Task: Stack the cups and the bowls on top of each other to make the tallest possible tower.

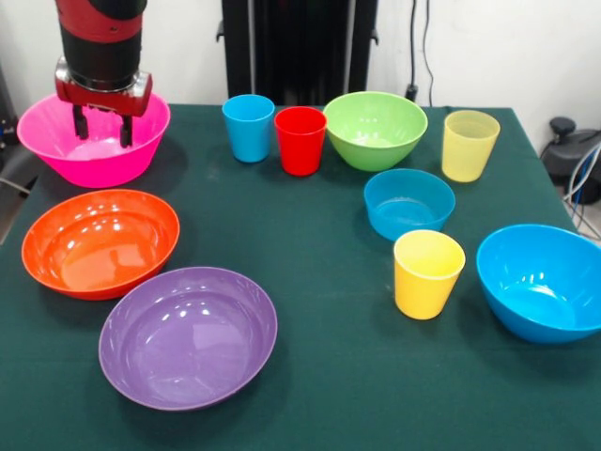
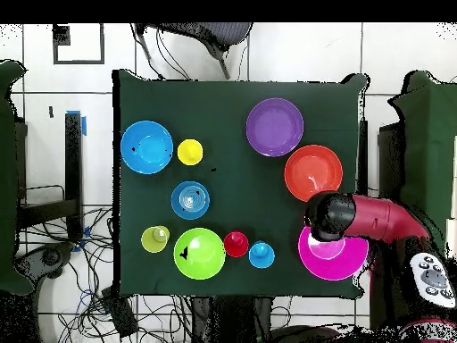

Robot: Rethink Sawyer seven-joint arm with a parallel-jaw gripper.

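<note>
My gripper [image 1: 103, 127] is open and empty, its fingertips [image 1: 125, 132] hanging in the mouth of the large pink bowl [image 1: 56, 162] at the far left corner. The pink bowl [image 2: 339, 263] stands open side up; no tower shows. The orange bowl [image 1: 100, 242] and purple bowl [image 1: 188, 335] lie in front of it. The blue cup [image 1: 249, 127], red cup [image 1: 300, 140], green bowl [image 1: 376, 129] and pale yellow cup [image 1: 470, 145] line the far side. The small blue bowl [image 1: 408, 203], opaque yellow cup [image 1: 428, 273] and medium blue bowl [image 1: 540, 280] are at the right.
The dark green table [image 1: 319, 282] carries everything, each piece standing apart. The black pedestal [image 1: 300, 47] stands behind the cups. Cables [image 1: 577, 160] hang off the right edge. In the overhead view the red arm [image 2: 375, 219] reaches in from the right.
</note>
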